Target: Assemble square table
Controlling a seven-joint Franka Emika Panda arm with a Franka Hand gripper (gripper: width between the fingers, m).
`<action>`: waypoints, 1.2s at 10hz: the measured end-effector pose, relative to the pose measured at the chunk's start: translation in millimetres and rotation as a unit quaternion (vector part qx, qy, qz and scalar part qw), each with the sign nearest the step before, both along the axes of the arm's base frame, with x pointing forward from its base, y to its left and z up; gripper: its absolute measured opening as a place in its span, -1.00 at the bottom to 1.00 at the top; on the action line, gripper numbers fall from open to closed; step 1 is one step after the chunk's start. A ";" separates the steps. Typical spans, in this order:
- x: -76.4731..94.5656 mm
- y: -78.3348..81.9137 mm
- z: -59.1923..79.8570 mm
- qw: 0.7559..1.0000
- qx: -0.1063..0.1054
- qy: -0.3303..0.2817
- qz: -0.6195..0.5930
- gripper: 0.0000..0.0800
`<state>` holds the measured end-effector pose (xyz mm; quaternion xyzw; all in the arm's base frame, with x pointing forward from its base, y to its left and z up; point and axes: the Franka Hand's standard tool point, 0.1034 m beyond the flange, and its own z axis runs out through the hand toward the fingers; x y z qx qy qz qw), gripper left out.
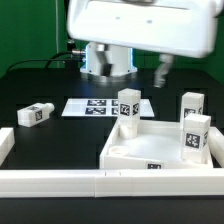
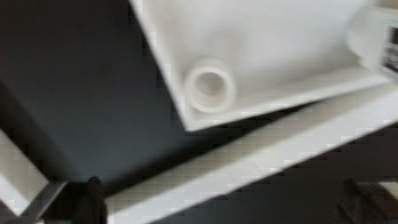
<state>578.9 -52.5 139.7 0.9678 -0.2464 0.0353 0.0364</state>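
Now | step: gripper (image 2: 214, 205) empty, fingers spread over large white square plastic panel (image 1: 150, 148) corner socket (image 2: 214, 88) | next: fetch short white tagged leg post (image 1: 35, 115) (lying far left)

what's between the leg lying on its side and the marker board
Only bare black table, seen in the exterior view, between the lying leg and the marker board.
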 end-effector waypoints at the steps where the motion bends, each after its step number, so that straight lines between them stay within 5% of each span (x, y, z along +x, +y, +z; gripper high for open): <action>1: -7.7 -32.3 2.0 1.000 -0.005 0.004 0.013 0.62; 3: -10.8 -78.5 2.1 0.999 -0.014 0.006 0.035 0.62; 5: -8.7 -66.4 0.7 0.999 -0.012 0.006 0.036 0.62; 7: -10.5 -70.5 -0.4 0.999 -0.011 0.006 0.034 0.62; 10: -63.9 -136.5 -36.7 0.999 -0.007 0.006 0.034 0.62; 11: -71.9 -156.4 -44.5 0.999 -0.010 0.013 0.030 0.62; 12: -72.3 -159.4 -46.5 0.999 -0.014 0.010 0.028 0.62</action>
